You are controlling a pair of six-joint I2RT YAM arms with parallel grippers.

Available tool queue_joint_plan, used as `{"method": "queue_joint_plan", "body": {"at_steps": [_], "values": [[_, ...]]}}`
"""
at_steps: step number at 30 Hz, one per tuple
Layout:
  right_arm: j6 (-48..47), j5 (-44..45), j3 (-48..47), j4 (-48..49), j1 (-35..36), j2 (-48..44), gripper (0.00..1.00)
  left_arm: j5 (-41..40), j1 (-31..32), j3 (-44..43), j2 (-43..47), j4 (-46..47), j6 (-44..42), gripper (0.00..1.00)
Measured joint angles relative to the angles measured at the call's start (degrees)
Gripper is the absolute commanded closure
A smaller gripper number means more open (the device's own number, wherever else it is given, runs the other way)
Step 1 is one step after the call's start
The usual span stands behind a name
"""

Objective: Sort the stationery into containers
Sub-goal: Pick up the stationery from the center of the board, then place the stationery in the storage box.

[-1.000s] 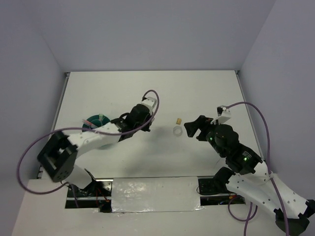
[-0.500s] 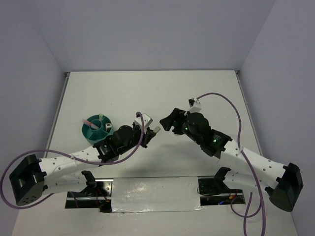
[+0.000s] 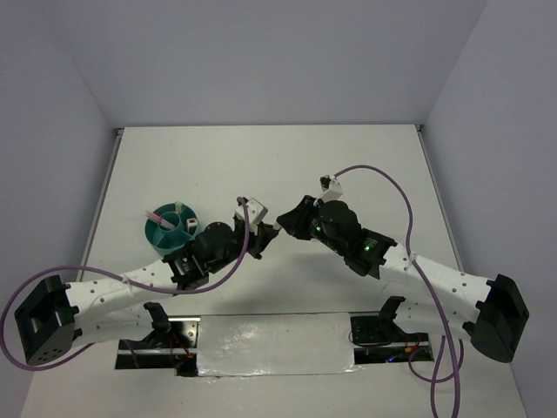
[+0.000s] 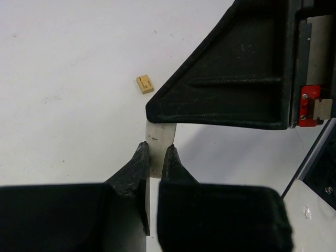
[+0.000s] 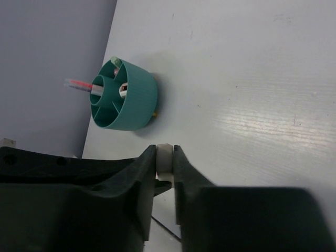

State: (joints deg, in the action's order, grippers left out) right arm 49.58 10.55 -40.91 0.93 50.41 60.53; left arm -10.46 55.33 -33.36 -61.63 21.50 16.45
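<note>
A flat grey block (image 4: 160,137) is held off the table between both grippers. My left gripper (image 4: 156,152) is shut on its lower end, and my right gripper (image 5: 166,152) is shut on the other end (image 5: 165,158). In the top view the two grippers meet tip to tip at the block (image 3: 271,228), right of the round teal organizer (image 3: 170,232). The organizer (image 5: 134,102) holds a thin pink pen (image 5: 79,84) and other pieces in its compartments. A tan nub (image 4: 145,84) lies on the table beyond the block.
The white table (image 3: 365,165) is bounded by grey walls at the back and both sides. The right arm (image 3: 383,257) reaches across the middle and hides the table beneath it. The organizer stands near the left edge.
The right arm swung left from the middle right to the left gripper, and its open jaws closed on the block. The left arm shifted and kept its grip.
</note>
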Motion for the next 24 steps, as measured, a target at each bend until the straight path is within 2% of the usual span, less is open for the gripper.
{"method": "queue_joint_plan", "body": {"at_steps": [3, 8, 9, 10, 11, 12, 13, 14, 18, 24], "values": [[-0.09, 0.61, 0.00, -0.04, 0.00, 0.04, 1.00, -0.59, -0.02, 0.00, 0.15, -0.07, 0.00, 1.00], [0.11, 0.63, 0.00, 0.24, 0.07, 0.04, 1.00, -1.07, 0.00, 0.00, 0.87, -0.61, 0.00, 0.99], [0.11, 0.55, 0.00, 0.55, 0.09, 0.04, 1.00, -1.20, 0.00, 0.00, 1.11, -0.76, 0.02, 0.94], [0.09, 0.37, 0.02, 0.94, 0.09, 0.04, 1.00, -1.38, 0.00, 0.00, 1.40, -0.92, 0.02, 0.85], [0.07, 0.15, 0.09, 1.53, 0.09, 0.04, 1.00, -1.66, 0.00, 0.00, 1.70, -1.07, 0.00, 0.58], [0.07, -0.11, 0.15, 2.01, 0.09, 0.04, 1.00, -1.88, 0.00, -0.04, 1.97, -1.31, -0.22, 0.37], [0.02, -0.66, 0.31, 2.78, 0.15, 0.04, 1.00, -2.34, 0.00, -0.15, 2.19, -1.77, -0.15, 0.13], [0.00, -1.38, 0.68, 4.02, 0.24, 0.04, 1.00, -2.80, 0.00, -0.39, 2.23, -2.29, -0.31, 0.01], [-1.05, -2.91, 2.73, 9.29, 0.83, 0.04, 1.00, -8.55, 0.22, -5.18, 2.49, -11.30, 2.27, 0.01], [-1.01, -0.13, 8.17, 22.84, 2.14, 2.69, 1.00, -27.28, 0.35, -23.04, 8.31, -43.76, 14.25, 0.01]]}}
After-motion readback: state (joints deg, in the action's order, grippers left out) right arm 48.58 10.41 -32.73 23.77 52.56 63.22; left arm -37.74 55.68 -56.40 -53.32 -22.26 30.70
